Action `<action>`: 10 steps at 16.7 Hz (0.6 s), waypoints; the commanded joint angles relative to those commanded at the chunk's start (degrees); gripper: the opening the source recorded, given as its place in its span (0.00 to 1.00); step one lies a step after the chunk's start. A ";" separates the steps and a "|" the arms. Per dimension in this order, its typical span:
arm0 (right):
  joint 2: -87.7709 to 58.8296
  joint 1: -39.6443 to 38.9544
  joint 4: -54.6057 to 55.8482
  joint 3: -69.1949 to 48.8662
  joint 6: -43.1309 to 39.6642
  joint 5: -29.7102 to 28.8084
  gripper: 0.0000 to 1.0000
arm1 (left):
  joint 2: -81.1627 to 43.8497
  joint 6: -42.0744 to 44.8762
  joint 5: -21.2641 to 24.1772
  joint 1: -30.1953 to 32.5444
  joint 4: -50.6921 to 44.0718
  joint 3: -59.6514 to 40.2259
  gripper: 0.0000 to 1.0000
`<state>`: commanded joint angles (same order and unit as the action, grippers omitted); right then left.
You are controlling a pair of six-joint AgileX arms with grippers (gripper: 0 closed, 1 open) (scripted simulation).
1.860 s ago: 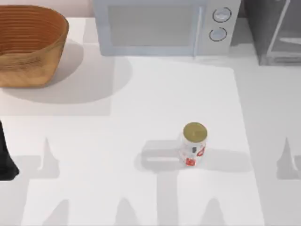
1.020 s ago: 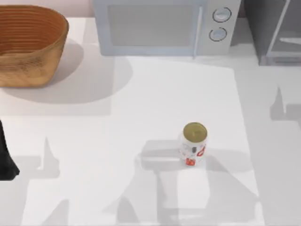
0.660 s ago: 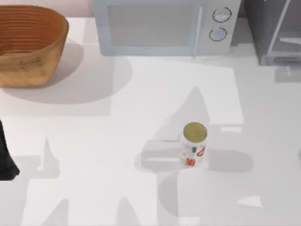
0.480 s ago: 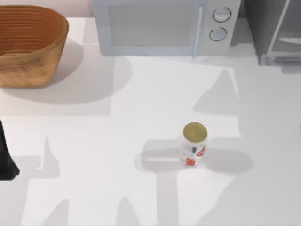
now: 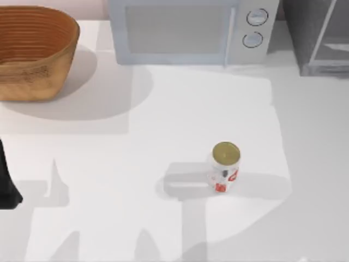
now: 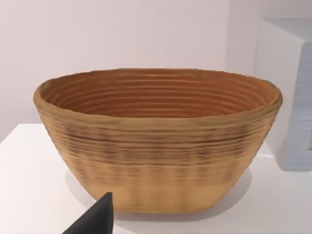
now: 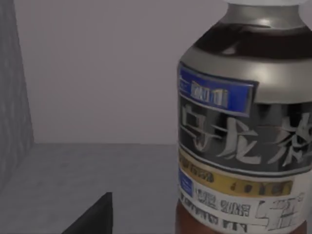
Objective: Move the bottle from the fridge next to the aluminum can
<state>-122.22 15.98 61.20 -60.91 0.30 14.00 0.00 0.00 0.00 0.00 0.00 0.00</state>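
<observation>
Bottle [image 7: 243, 126]: stands upright on the grey floor of the fridge interior, seen close up in the right wrist view; grey-blue label with white characters, reddish-brown liquid below the label, dark neck above it.
Fridge [image 5: 319, 35]: grey cabinet at the table's far right corner, just right of the microwave [image 5: 188, 30].
Aluminum can [image 5: 224, 166]: upright on the white table [image 5: 136, 164], right of centre, well apart from the fridge.
Right gripper: inside the fridge, facing the bottle; one dark fingertip [image 7: 92, 217] shows near it, not touching; whether the fingers are wide or narrow, I cannot tell.
Left arm [image 5: 6, 183]: parked at the table's left edge, its camera facing the wicker basket [image 6: 156, 141]; finger spread cannot be told.
</observation>
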 joint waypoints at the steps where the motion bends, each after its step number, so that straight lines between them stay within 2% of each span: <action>1: 0.00 0.00 0.00 0.00 0.00 0.00 1.00 | 0.00 0.00 0.00 0.00 0.00 0.00 1.00; 6: -0.38 -0.34 -0.48 -0.67 -0.01 -0.21 1.00 | 0.00 0.00 0.00 0.00 0.00 0.00 1.00; 10: -4.24 -0.87 -3.45 -7.69 -0.04 -0.95 1.00 | 0.00 0.00 0.00 0.00 0.00 0.00 1.00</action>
<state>-126.46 15.11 57.75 -68.59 0.26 13.05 0.00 0.00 0.00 0.00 0.00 0.00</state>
